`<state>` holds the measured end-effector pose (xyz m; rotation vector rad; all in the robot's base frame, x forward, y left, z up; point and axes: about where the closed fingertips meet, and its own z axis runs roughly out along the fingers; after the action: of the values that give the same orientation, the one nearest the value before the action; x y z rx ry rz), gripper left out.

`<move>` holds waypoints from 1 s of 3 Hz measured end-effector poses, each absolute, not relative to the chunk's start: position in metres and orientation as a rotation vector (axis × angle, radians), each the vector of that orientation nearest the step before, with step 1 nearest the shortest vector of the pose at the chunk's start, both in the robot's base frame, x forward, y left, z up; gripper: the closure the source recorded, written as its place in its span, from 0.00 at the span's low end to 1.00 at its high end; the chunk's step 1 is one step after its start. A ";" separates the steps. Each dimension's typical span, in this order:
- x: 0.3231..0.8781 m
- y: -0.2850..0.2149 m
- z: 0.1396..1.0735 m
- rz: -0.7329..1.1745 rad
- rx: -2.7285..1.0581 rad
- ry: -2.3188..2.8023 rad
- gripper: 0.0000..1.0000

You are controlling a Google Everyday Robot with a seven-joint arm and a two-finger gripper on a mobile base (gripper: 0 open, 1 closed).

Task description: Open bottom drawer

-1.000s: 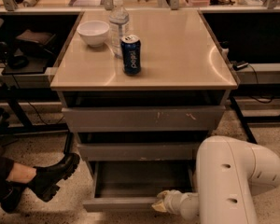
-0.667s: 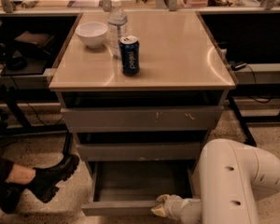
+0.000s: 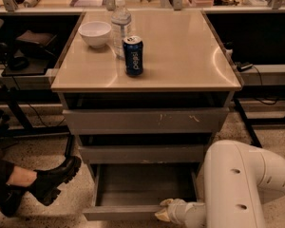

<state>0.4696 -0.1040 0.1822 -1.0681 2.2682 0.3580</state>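
The bottom drawer [image 3: 123, 212] is the lowest of three grey drawers in a small cabinet. It is pulled out toward me and its shallow grey tray [image 3: 142, 186] shows empty. The middle drawer front [image 3: 142, 153] and the wide top drawer front [image 3: 142, 121] with pale scratch marks sit nearly closed above it. My gripper [image 3: 162, 210] is at the right end of the bottom drawer's front panel, at its top edge. My white arm [image 3: 237, 189] fills the lower right corner.
On the beige cabinet top [image 3: 180, 56] stand a white bowl [image 3: 95, 33], a clear water bottle [image 3: 120, 25] and a blue can [image 3: 133, 56]. A person's black boot [image 3: 52, 179] rests on the floor to the left of the drawers. Dark desks flank the cabinet.
The bottom drawer has come out a little further toward me, with my gripper staying at its front edge. The view has not shifted.
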 end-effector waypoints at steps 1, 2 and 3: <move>0.454 -0.110 0.179 0.357 -1.047 2.265 1.00; 0.454 -0.109 0.183 0.357 -1.047 2.265 1.00; 0.454 -0.109 0.183 0.357 -1.047 2.265 0.81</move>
<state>0.4538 -0.1089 0.1828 -1.0472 2.2646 0.3573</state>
